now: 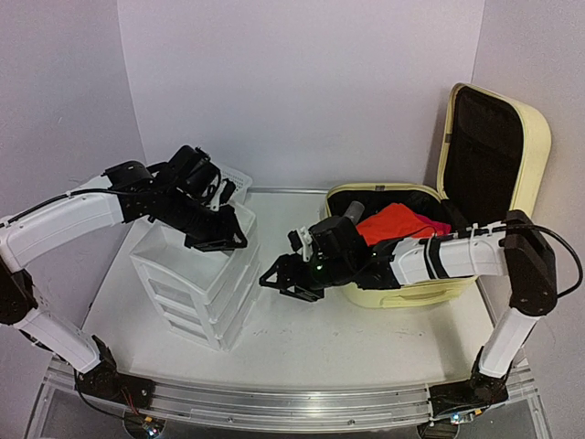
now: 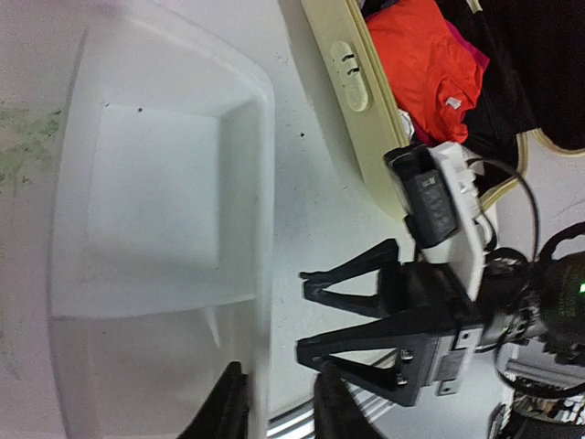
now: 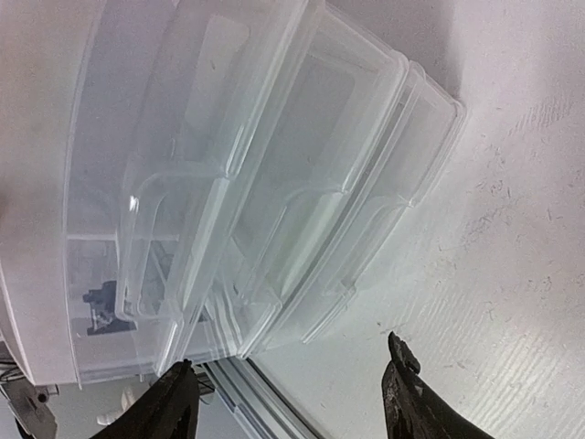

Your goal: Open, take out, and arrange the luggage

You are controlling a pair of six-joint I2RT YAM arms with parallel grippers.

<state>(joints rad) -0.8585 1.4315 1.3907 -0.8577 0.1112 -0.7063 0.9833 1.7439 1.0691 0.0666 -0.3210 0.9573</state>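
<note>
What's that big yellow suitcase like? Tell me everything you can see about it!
The pale yellow hard-shell suitcase sits on the white table, on the right near the wall. It lies open. Its lid stands up at the right side, lined with black fabric, and its corners are rounded. Clothes fill the inside, with an orange-red garment on top and a bit of pink beside it. The right arm stretches across its front; whether they touch cannot be told.

Table (image 1: 366, 343): luggage (image 1: 437, 294), drawer organizer (image 1: 196, 294), basket (image 1: 240, 177)
</note>
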